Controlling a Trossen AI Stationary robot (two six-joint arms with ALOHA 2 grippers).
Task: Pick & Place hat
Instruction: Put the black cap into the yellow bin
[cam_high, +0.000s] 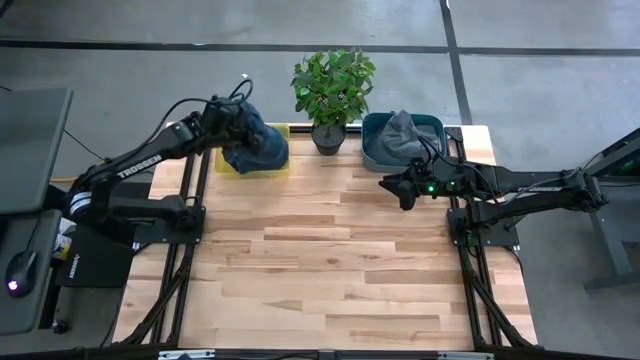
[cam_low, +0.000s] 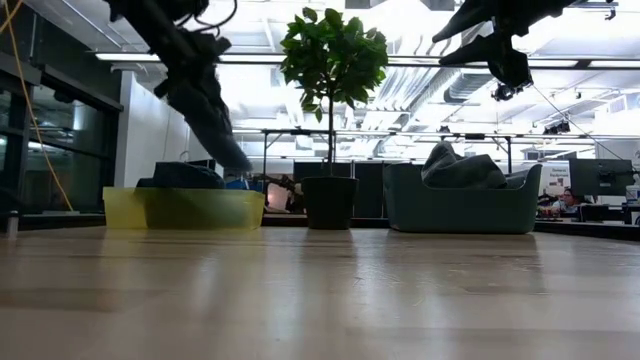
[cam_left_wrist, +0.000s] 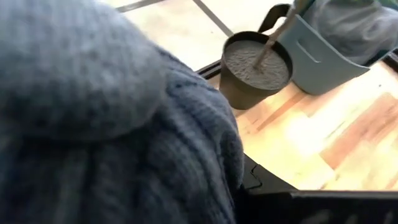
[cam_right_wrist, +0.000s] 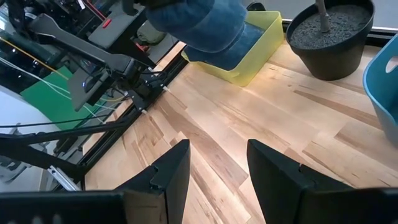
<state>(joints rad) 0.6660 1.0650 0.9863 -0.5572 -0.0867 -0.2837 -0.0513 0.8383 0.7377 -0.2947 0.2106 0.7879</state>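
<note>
Knitted blue hat (cam_left_wrist: 93, 112) fills the left wrist view (ribbed, soft), left gripper (cam_high: 232, 128) pinching it over yellow bin (cam_high: 283, 160); right gripper (cam_high: 407, 195) spread; "TROSSEN" on arm.

The dark blue knitted cloth hat (cam_left_wrist: 124, 143) shows a coarse ribbed weave, matt and soft, directly ahead of the left fingers. The translucent yellow plastic bin (cam_right_wrist: 261, 37) is smooth and slightly glossy. The pale wooden plank table (cam_high: 330, 260) has a satin sheen. The black plastic plant pot (cam_left_wrist: 249, 90) is matt, filled with rough grey gravel. The grey-blue plastic tub (cam_low: 460, 210) looks matt.
</note>
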